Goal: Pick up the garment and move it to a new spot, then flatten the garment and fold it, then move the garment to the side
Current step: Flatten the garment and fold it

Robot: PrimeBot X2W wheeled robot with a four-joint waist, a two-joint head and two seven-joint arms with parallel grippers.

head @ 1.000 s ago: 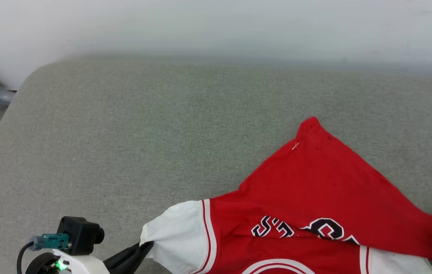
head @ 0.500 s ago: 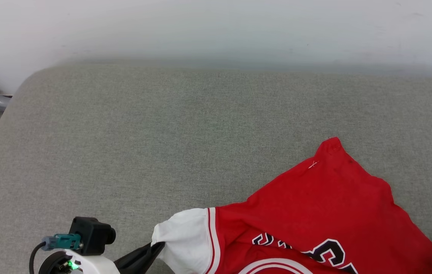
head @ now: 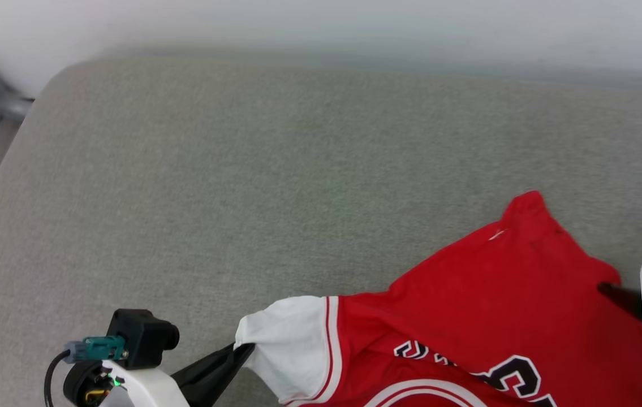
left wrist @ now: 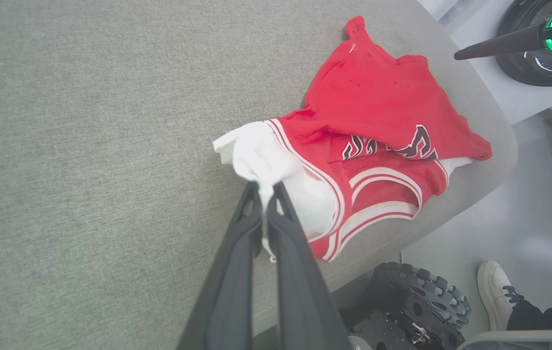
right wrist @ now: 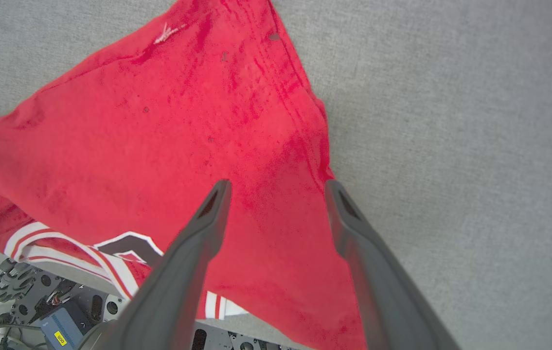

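Jersey (head: 485,305), red with white sleeves, lies bunched and doubled over at the near right of the grey fabric-covered tabletop (head: 241,169). The left end effector (left wrist: 262,187) pinches the white sleeve (left wrist: 261,155). The right end effector (right wrist: 276,187) stands wide over the red cloth, holding nothing. The garment seems placed; flattening, folding and the move aside look undone. A pale wall (head: 298,22) runs along the far side, and a person's shoe (left wrist: 494,287) rests on the floor (left wrist: 524,233).

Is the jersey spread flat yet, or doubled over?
Doubled over, not flat: the jersey has its red body folded across the lettering, and the left tool pinches one white sleeve.
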